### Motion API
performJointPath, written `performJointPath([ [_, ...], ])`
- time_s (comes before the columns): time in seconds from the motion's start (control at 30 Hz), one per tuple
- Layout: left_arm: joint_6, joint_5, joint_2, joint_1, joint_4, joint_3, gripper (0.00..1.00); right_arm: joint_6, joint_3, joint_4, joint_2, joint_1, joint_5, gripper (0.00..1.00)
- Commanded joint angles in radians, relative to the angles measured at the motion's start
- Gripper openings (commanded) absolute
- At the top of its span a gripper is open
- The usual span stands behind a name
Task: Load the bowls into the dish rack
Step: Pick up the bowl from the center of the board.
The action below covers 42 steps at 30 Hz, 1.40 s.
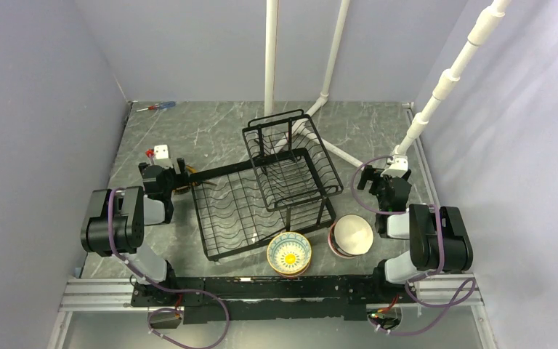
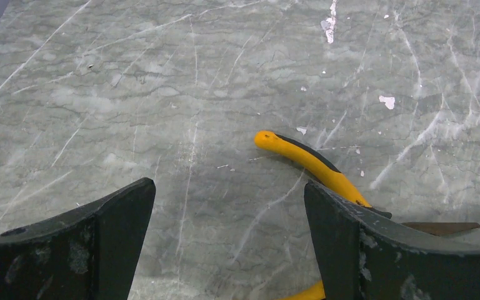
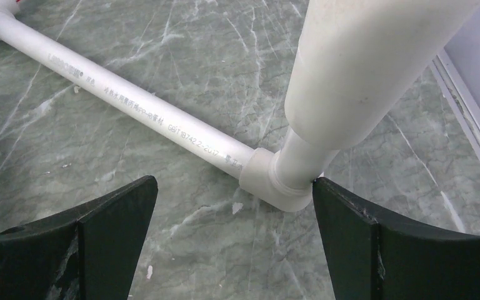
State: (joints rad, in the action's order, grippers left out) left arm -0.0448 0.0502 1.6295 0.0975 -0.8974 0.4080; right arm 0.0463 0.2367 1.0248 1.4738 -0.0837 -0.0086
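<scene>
Find the bowls (image 1: 288,254) in two piles on the table (image 1: 189,138), just by the near side of the dish rack (image 1: 221,211). Likely hard, slippery, a bit heavy and easy to break. Best to pinch one rim, top bowl first. Wide open and holding nothing: left gripper (image 2: 225,206), right gripper (image 3: 234,200).

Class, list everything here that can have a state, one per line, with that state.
Dish rack: upright, empty.
Yellow-dotted bowl stack: on table, not loaded.
White bowl stack: on table, not loaded.
Left gripper: fingers open, holding nothing.
Right gripper: fingers open, holding nothing.
</scene>
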Motion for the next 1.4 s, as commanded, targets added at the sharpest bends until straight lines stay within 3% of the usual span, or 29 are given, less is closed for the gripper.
performJointPath([
  [0.0, -0.001, -0.039, 0.002, -0.016, -0.016, 0.005, 0.95, -0.011, 0.024, 0.066, 0.0, 0.007, -0.022, 1.0],
  [0.9, -0.001, -0.039, 0.001, -0.016, -0.016, 0.005, 0.95, -0.007, 0.019, 0.067, -0.015, 0.007, -0.011, 1.0],
  [0.97, -0.001, -0.041, 0.003, -0.016, -0.016, 0.007, 0.95, 0.005, 0.021, -0.004, -0.098, 0.007, 0.02, 1.0],
  [1.07, -0.001, -0.04, 0.003, -0.016, -0.016, 0.007, 0.95, 0.088, 0.078, -0.267, -0.287, 0.006, 0.102, 1.0],
  [1.27, 0.007, -0.04, -0.021, -0.016, -0.013, 0.005, 0.95, 0.175, 0.138, -0.507, -0.508, 0.005, 0.039, 1.0],
  [1.3, 0.004, -0.032, -0.075, -0.017, 0.057, 0.023, 0.95, 0.187, 0.148, -0.548, -0.525, 0.005, 0.031, 1.0],
  [1.37, -0.072, 0.036, -0.17, -0.017, 0.374, 0.139, 0.95, 0.205, 0.17, -0.641, -0.549, 0.005, 0.013, 1.0],
])
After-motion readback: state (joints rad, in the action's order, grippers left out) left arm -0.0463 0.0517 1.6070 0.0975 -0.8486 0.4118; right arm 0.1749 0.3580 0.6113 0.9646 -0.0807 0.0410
